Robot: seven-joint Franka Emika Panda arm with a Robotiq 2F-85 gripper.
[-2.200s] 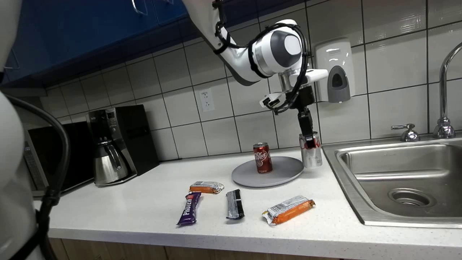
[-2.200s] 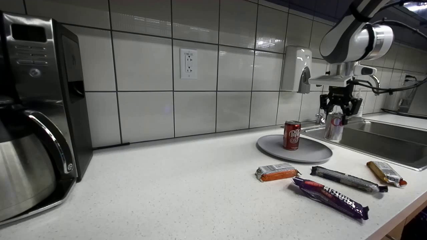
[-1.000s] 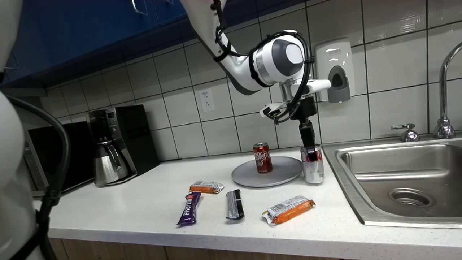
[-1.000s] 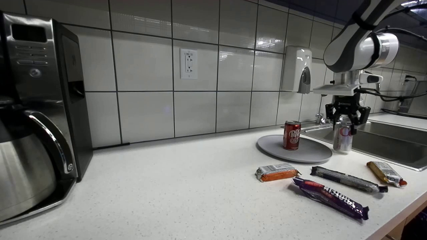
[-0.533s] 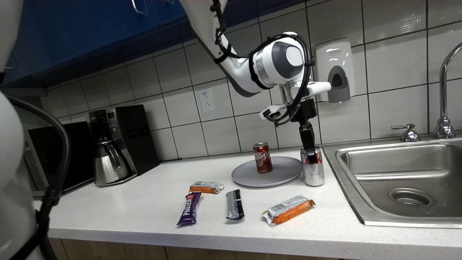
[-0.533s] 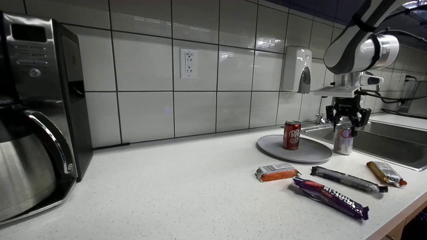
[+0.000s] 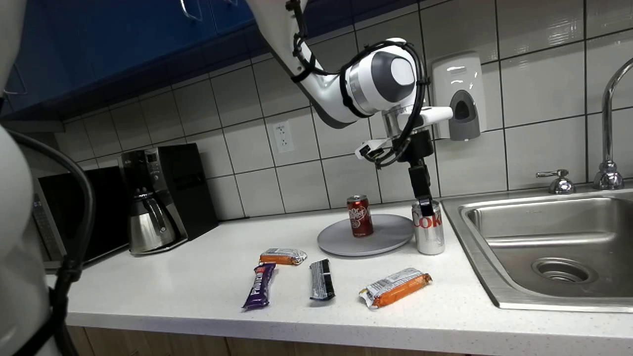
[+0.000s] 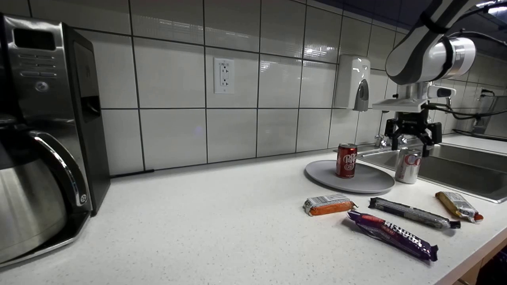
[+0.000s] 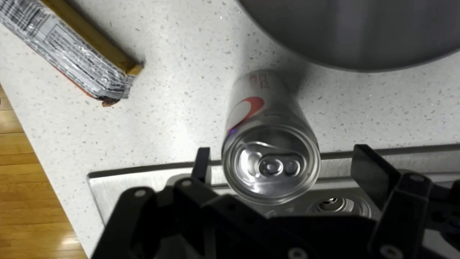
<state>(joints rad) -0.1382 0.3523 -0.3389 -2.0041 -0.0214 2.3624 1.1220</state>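
One silver Coke can [image 7: 429,237] stands upright on the tabletop [image 7: 188,287], between the gray plate [image 7: 390,240] and the sink [image 7: 554,247]; the jaws are spread wide, one to either side of its top, clear of it. A Dr Pepper can [image 7: 360,217] stands upright on the plate.

And there's the faucet [image 7: 607,136], rising from the back rim of the sink [image 7: 583,221], while a soap dispenser [image 7: 462,96] hangs above that sink's back corner, an orange-wrapped bar [image 7: 395,288] lies near the sink, a purple protein bar [image 7: 259,287] farther from it, then the coffee maker [image 7: 185,188], well away from the sink
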